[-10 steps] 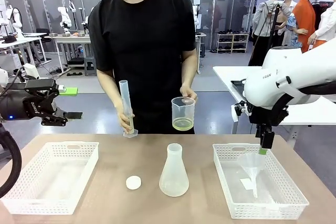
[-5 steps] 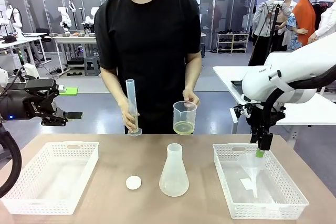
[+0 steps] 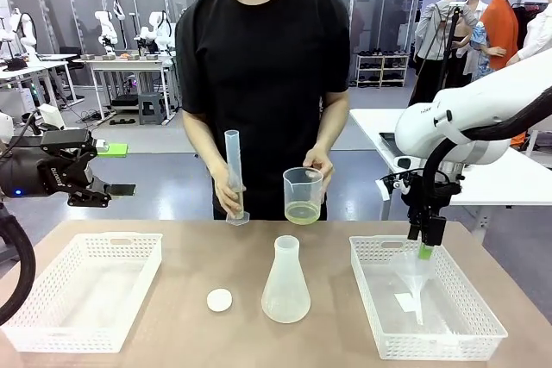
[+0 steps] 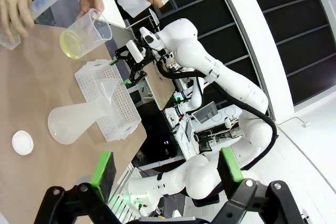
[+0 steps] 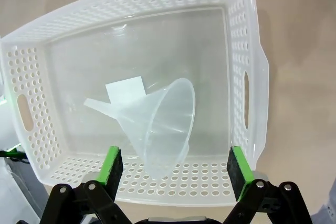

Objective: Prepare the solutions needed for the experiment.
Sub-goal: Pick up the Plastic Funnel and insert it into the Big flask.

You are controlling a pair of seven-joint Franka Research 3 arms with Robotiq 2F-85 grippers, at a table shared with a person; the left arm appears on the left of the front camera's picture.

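Front view: solution (image 3: 302, 211) sits well left of right tool (image 3: 426, 247).

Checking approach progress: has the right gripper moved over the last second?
Yes, slightly: the right gripper has edged left and a touch lower against the right basket far rim, nearer the funnel.

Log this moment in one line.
right fingers: open, above funnel in basket | left fingers: open, empty | person: holds cylinder, beaker | flask: on table
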